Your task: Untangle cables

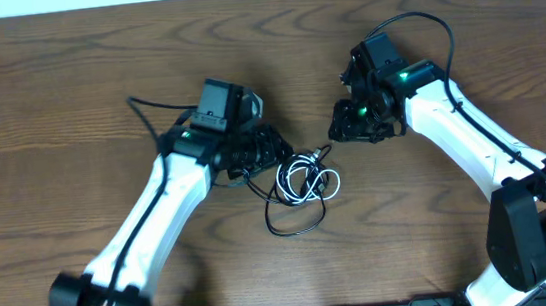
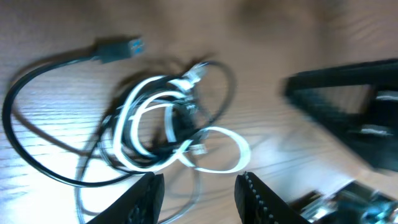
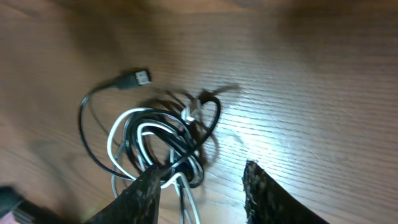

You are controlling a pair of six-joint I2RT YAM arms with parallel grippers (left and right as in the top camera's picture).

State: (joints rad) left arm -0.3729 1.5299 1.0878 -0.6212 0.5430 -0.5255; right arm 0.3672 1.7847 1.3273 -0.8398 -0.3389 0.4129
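Fingers [image 2: 146, 199] of the left gripper [image 2: 199, 202] stood spread with nothing pinched between them, and those of the right gripper [image 3: 199, 199] were parted likewise. Both pairs pointed down at one tangle [image 1: 304, 180] from opposite sides. I judged this a stance for each to take a separate strand and draw it away.

Just ahead of the left fingertips lay the white cord [image 2: 124, 121], coiled in several loops, one of them reaching almost to the gap. In the right wrist view a white strand ran down into the space between the fingers but was not clamped. The black cord [image 3: 82, 124] wound through the white coils and swept out in a wide loop ending in a plug [image 3: 134, 78].

From overhead, the tangle sat on the wooden table [image 1: 65, 83] between the two grippers, nearer the left one.
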